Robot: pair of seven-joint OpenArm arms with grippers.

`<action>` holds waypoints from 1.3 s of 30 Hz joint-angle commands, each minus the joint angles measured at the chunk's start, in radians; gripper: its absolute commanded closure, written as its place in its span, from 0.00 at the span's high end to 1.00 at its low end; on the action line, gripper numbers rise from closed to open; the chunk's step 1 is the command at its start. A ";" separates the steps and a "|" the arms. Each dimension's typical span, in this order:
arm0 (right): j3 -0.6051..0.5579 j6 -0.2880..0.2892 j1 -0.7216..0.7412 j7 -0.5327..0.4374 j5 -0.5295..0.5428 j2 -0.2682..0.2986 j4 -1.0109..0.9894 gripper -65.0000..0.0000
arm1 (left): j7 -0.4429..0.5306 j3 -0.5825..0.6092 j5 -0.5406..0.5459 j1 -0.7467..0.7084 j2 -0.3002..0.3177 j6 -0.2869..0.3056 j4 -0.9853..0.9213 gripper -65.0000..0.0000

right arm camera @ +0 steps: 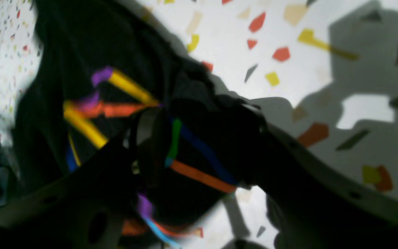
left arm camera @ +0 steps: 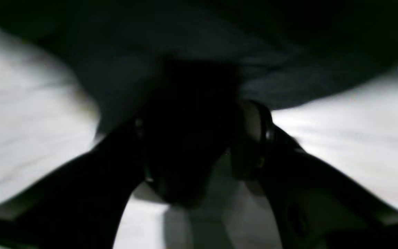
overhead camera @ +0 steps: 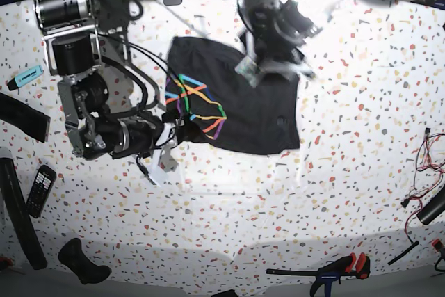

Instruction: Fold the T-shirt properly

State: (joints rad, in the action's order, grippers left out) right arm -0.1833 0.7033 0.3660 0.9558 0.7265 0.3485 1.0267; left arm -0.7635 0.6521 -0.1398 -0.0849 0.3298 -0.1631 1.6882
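Note:
The dark charcoal T-shirt [overhead camera: 257,116] is held up above the speckled table [overhead camera: 348,172], with its rainbow-line print [overhead camera: 198,106] facing up at its left side. My right gripper [overhead camera: 177,131] is part open on the shirt's left edge by the print. In the right wrist view the printed fabric [right arm camera: 81,52] fills the space between the fingers of the right gripper [right arm camera: 192,145]. My left gripper [overhead camera: 249,67] is part open on the shirt's far edge. In the left wrist view dark cloth [left arm camera: 185,41] is pinched in the left gripper [left arm camera: 192,138], blurred.
A remote control [overhead camera: 40,189], a teal marker [overhead camera: 26,76] and black straps [overhead camera: 21,117] lie at the left. A black and red clamp [overhead camera: 341,270] lies at the front. Cables [overhead camera: 427,151] lie at the right edge. A bright lamp glare sits at the top.

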 commanded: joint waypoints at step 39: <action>0.360 -0.005 -0.332 0.092 0.149 0.064 0.512 0.48 | -0.031 -0.277 0.127 0.241 -0.090 -0.016 0.043 0.43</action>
State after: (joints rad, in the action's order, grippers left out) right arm 0.1719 0.6930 0.0166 1.0649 0.8585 0.4007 1.5219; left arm -0.8043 0.3767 -0.0029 0.1471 0.2329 -0.1749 1.7218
